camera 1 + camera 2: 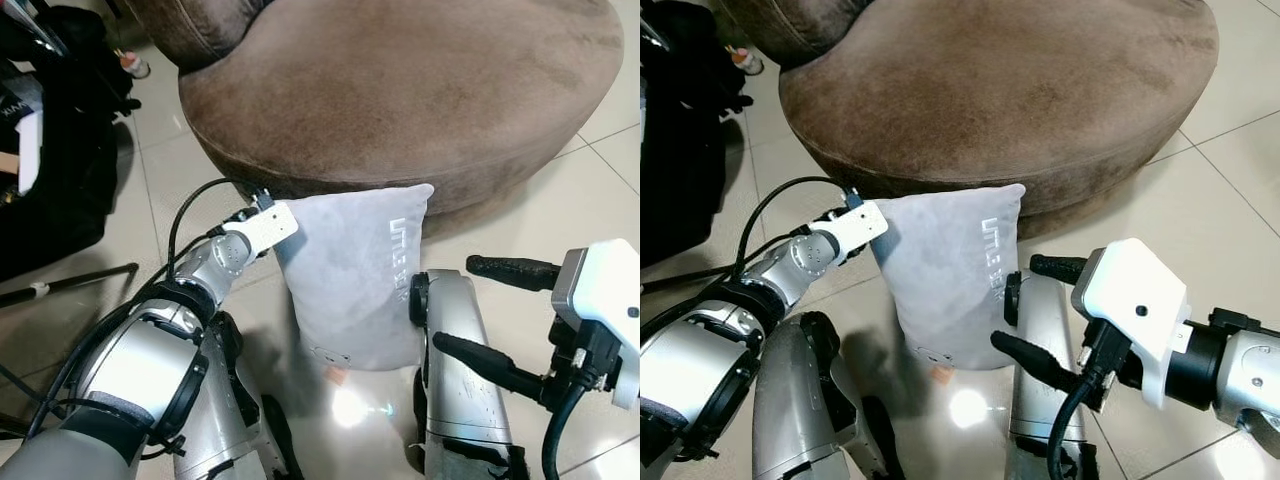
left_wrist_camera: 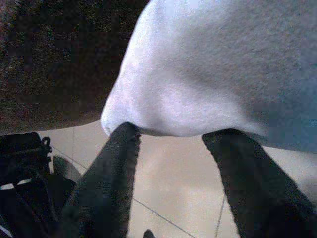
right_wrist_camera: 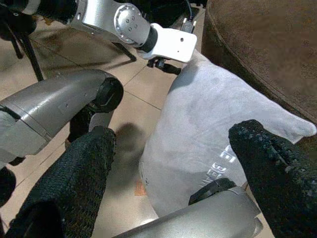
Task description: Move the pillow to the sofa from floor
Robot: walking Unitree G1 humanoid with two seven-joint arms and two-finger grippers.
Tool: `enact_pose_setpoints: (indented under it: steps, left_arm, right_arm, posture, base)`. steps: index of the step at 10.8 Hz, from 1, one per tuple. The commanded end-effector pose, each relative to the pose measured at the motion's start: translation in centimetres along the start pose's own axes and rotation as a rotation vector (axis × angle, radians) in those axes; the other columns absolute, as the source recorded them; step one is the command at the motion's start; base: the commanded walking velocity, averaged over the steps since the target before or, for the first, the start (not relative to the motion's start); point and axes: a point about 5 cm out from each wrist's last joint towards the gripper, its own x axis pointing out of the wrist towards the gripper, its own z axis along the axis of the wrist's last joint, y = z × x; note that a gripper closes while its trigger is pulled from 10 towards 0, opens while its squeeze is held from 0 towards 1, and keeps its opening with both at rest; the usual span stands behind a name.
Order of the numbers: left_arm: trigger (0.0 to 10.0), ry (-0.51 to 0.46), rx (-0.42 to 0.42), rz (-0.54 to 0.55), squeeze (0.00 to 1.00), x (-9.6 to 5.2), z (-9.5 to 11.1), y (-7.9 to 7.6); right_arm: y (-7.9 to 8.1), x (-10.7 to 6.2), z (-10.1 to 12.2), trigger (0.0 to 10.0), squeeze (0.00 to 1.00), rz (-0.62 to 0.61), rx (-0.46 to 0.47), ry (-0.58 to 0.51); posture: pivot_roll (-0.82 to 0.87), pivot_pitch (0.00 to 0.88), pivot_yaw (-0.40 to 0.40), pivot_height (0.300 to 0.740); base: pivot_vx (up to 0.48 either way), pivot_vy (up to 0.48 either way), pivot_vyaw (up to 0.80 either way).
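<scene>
A grey pillow (image 1: 350, 285) with white lettering stands upright on the tiled floor and leans against the front of the brown sofa (image 1: 400, 90). My left gripper (image 2: 173, 136) is at the pillow's upper left corner. It is open, with both fingertips touching the fabric edge. My right gripper (image 1: 455, 303) hovers just right of the pillow at mid height. It is open, with its black fingers (image 3: 84, 178) spread wide and pointing at the pillow's side. Nothing lies between them.
My own silver legs (image 1: 455, 370) stand close on either side of the pillow's base. A black bag (image 1: 60, 130) and a thin black rod (image 1: 70, 283) lie on the floor to the left. Pale tiles stretch away on the right.
</scene>
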Motion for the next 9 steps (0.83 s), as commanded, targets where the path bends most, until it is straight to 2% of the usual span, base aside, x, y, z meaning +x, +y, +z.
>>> enact_pose_setpoints:
  steps: [1, 5, 6, 7, 9]
  left_arm:
    - [0.0, 0.025, -0.018, -0.011, 0.00, -0.05, -0.52, -0.09]
    - [0.0, 0.014, -0.015, -0.010, 0.00, 0.02, -0.14, -0.22]
    - [2.1, 0.022, 0.037, 0.007, 0.00, 0.03, -0.16, -0.11]
    - [10.0, 0.027, 0.072, 0.013, 0.00, 0.02, -0.20, -0.04]
    - [10.0, 0.024, 0.078, 0.019, 0.00, 0.01, -0.20, 0.06]
  right_arm:
    - [0.52, -0.01, 0.26, 10.0, 0.00, 0.014, -0.019, 0.004]
    - [0.72, -0.12, 0.17, 10.0, 0.00, 0.022, 0.005, 0.016]
    - [0.72, -0.10, 0.12, 10.0, 0.00, 0.021, 0.007, 0.020]
    - [0.73, -0.08, 0.09, 10.0, 0.00, 0.020, 0.008, 0.022]
    - [0.84, -0.03, 0.02, 10.0, 0.00, 0.021, 0.013, 0.026]
  posture:
    - [-0.49, 0.332, 0.166, 0.412]
    - [-0.50, 0.354, 0.156, 0.412]
    - [-0.49, 0.352, 0.157, 0.412]
    - [-0.49, 0.352, 0.157, 0.412]
    - [-0.49, 0.338, 0.160, 0.412]
  base:
    - [0.000, 0.000, 0.00]
    - [0.000, 0.000, 0.00]
    - [0.000, 0.000, 0.00]
    - [0.000, 0.000, 0.00]
    - [0.000, 0.000, 0.00]
